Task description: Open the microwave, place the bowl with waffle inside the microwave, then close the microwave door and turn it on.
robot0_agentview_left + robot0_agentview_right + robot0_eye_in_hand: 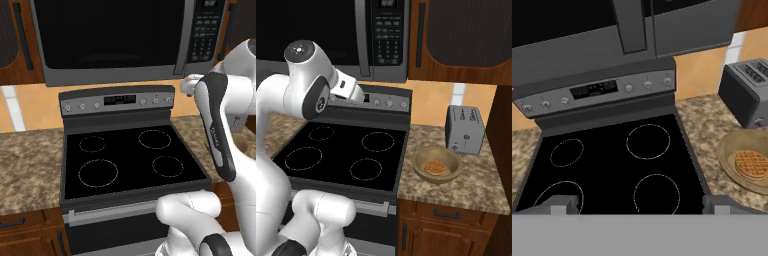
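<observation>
Hovering above the stove (pixel 619 165) with fingertips (pixel 562 204) spread wide at the two bottom corners of the hand view and nothing between them, so apparently poised before reaching up for the handle. Sitting overhead, the microwave (pixel 115 40), with the microwave door (pixel 107 32) flat and shut, vertical grey strip (pixel 183 37) along its right edge, keypad (pixel 205 32) just right of that; opening it looks like the step not yet done. Further right, past the stove's edge, the bowl (pixel 437 164) on the speckled granite counter (pixel 476 187), with the waffle (pixel 435 167) lying in its hollow, presumably parked within easy reach of the microwave above. Just behind and to its right, a small grey toaster (pixel 466 129), near but not touching. Wooden cabinets (pixel 461 35) above and wooden drawers (pixel 446 220) below the counter, a tan wall between, granite again on the stove's left side
</observation>
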